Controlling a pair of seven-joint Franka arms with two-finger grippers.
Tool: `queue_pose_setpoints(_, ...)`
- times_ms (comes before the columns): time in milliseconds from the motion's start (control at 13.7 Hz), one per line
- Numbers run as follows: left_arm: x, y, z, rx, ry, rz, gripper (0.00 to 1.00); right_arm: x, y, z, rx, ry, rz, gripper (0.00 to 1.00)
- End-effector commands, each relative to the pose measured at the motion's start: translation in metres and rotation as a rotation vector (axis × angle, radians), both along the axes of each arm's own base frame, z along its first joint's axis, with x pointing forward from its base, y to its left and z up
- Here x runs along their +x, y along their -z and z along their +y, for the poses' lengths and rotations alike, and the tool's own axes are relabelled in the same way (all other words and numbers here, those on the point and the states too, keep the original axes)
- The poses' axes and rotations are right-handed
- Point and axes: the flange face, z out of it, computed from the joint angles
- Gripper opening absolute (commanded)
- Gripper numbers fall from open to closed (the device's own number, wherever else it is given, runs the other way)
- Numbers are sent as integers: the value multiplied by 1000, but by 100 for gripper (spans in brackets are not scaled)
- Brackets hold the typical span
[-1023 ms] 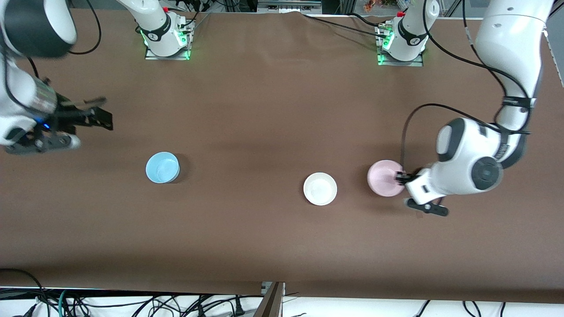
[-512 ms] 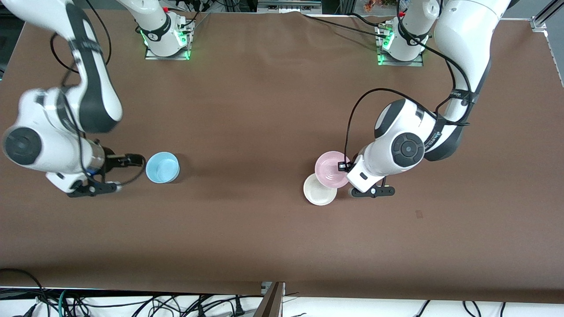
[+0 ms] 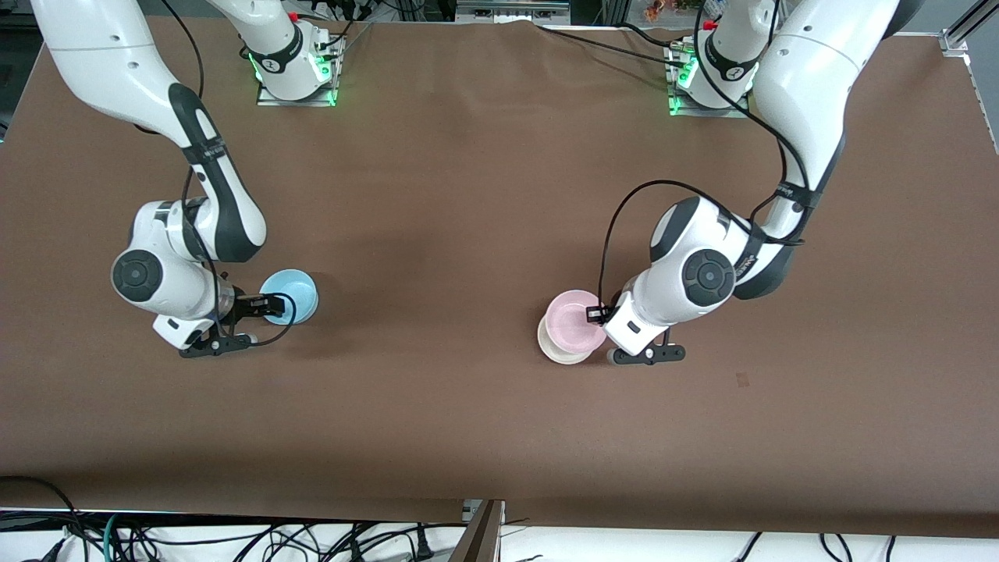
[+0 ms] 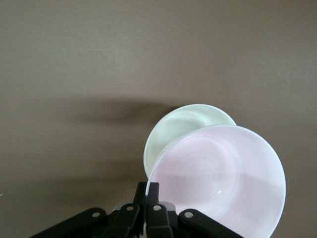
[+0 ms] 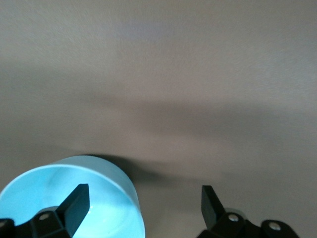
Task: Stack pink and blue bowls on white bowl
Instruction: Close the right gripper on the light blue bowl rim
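So the thing you want to watch here is the offset between the pink bowl (image 3: pixel 576 314) and the white bowl (image 3: pixel 560 349) under it. Your left gripper (image 3: pixel 599 314) is pinched shut on the pink bowl's rim at the edge toward the left arm's end of the table, and the bowl hangs over the white one but isn't centred: in the front view a crescent of white shows on the side nearer the camera, and the left wrist view shows the same, with part of the white bowl (image 4: pixel 184 124) peeking out past the pink bowl (image 4: pixel 223 173). I'd say you need a small nudge toward the front camera before letting go. Over at the right arm's end, your right gripper (image 3: pixel 268 306) is wide open and straddles the rim of the blue bowl (image 3: pixel 295 294), one finger (image 5: pixel 75 204) inside it and the other outside, nothing gripped yet. That bowl sits well apart from the stack, and the right arm is clearly the nearer one for it.
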Motion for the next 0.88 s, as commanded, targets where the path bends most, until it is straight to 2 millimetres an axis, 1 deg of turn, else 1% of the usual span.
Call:
queue_pose_setpoints(0,7,0,-3,2,-12,-17,0,-6,-10,-2,6,-13,36,99)
queue_pose_setpoints(146,9,6,-2,-1,-16,-25,0,-7,-12,-2,6,-10,48,98)
queue_pose_setpoints(219,10,9,-1,-6,-17,-35,0,-11,-11,-2,4,-8,80,96)
queue_pose_setpoints(292,11,12,-1,-4,-13,-43,0,-14,-17,-2,2,-11,102,93)
queue_pose_setpoints(438,11,20,1,15,1,-47,0,-16,-25,-2,3,-11,116,94)
queue_pose_setpoints(585,13,24,3,11,0,-54,0,-24,-24,-3,3,-12,110,95)
queue_pose_setpoints(658,13,25,1,5,-4,-64,0,-28,-20,-4,6,-10,92,94)
queue_pose_setpoints(804,15,26,4,3,-8,-67,0,-34,-8,-4,11,-8,41,94)
